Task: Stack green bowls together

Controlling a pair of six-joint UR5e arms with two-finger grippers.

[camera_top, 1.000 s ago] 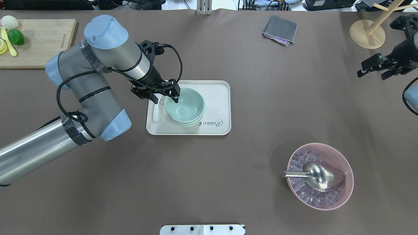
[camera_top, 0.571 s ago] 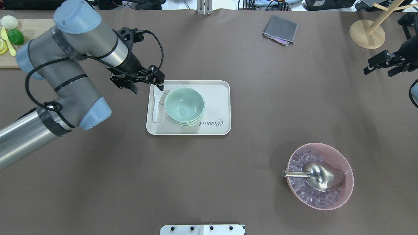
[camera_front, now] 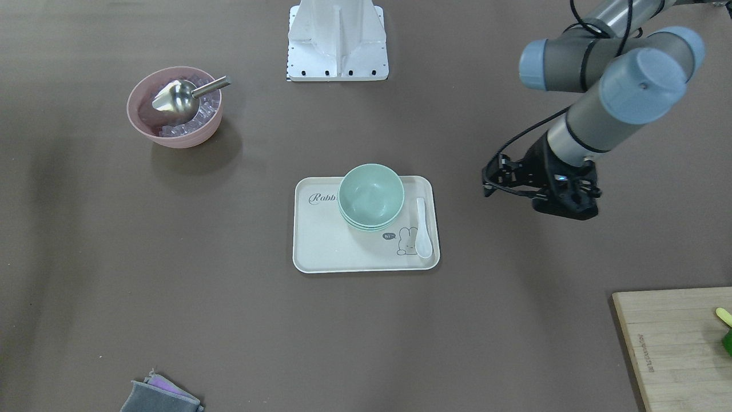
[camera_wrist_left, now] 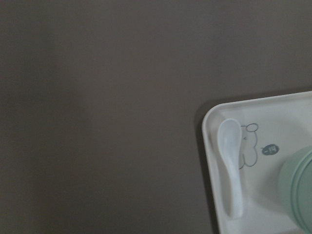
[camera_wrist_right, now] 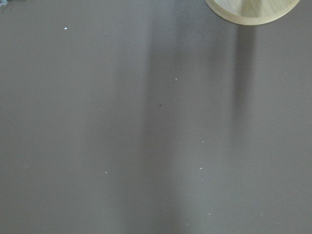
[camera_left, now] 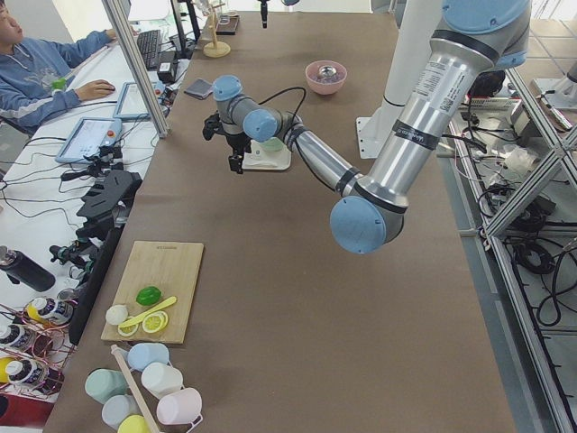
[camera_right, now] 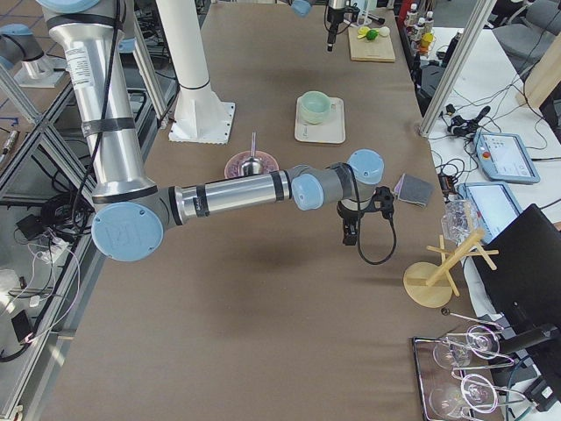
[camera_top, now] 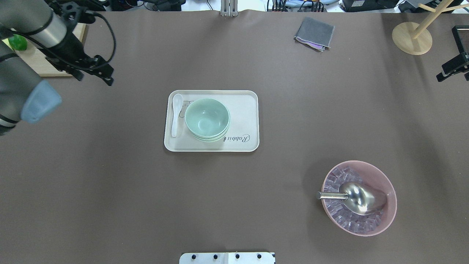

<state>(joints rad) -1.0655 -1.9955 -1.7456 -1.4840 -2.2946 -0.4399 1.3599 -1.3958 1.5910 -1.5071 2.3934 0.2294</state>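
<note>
The green bowls (camera_top: pixel 207 119) sit nested in one stack on the cream tray (camera_top: pixel 249 110), also in the front view (camera_front: pixel 370 197); the left wrist view shows only the stack's edge (camera_wrist_left: pixel 300 190). My left gripper (camera_top: pixel 94 78) is open and empty, far left of the tray near the cutting board; it also shows in the front view (camera_front: pixel 540 200). My right gripper (camera_top: pixel 454 71) is at the right edge, partly cut off, one finger standing apart over bare table, open and empty.
A white spoon (camera_top: pixel 176 113) lies on the tray left of the stack. A pink bowl (camera_top: pixel 388 216) with ice and a metal scoop stands front right. A grey cloth (camera_top: pixel 314 33), a wooden stand (camera_top: pixel 412 38) and a cutting board (camera_top: pixel 40 62) lie at the back.
My left gripper has drawn away from the bowl stack, up and far to the left. My right gripper has moved further toward the right edge. The stack has not moved.
</note>
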